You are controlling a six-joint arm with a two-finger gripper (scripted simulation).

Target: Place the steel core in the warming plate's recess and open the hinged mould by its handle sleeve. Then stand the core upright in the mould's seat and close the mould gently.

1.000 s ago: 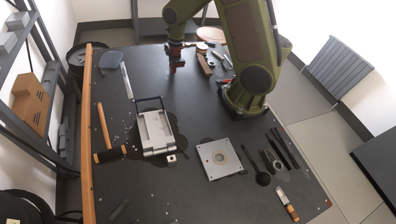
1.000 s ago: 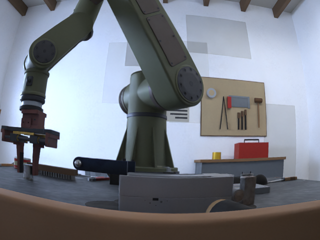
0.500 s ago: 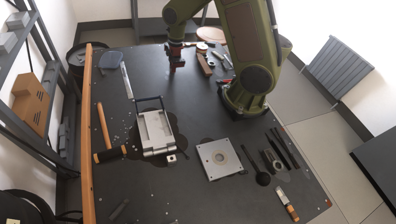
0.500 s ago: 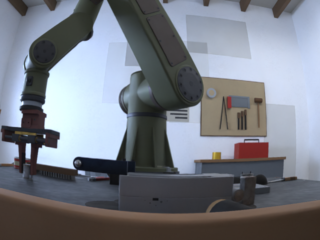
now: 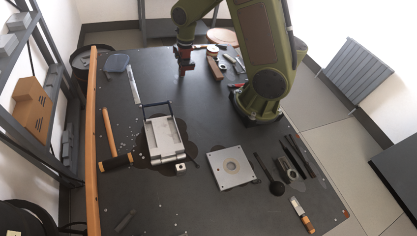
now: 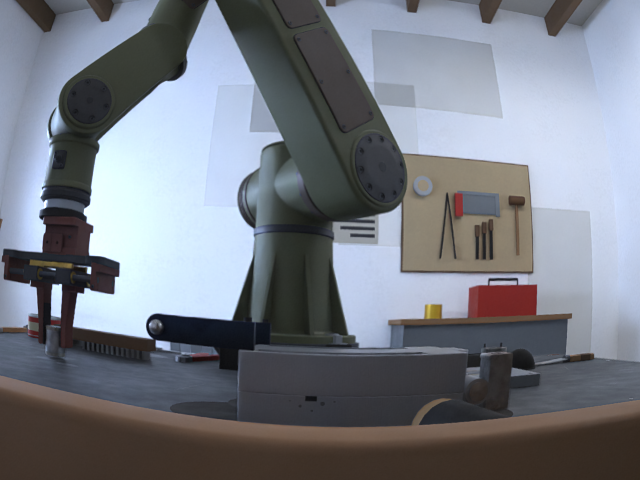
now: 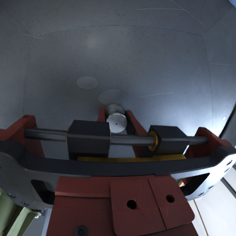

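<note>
The steel core point(image 7: 115, 119) point(image 6: 53, 340) is partly hidden between the red fingers; it is a short grey cylinder standing upright on the dark bench at the far end. The hinged mould point(image 5: 163, 138) lies closed near the bench's middle, its dark handle sleeve point(image 5: 156, 103) on the far side. The square warming plate point(image 5: 231, 167) with its round recess point(image 5: 231, 165) sits to the mould's right. My gripper point(image 7: 115, 117) point(image 5: 183, 71) point(image 6: 54, 336) reaches straight down at the far end of the bench and is open around the steel core.
A dark bin point(image 5: 85, 60) stands off the bench's far left corner. A mallet point(image 5: 111, 143) lies left of the mould, a steel rule point(image 5: 133, 84) behind it, and a small cube point(image 5: 180, 168) in front. A brush point(image 5: 214, 68) and small tools lie right of the gripper.
</note>
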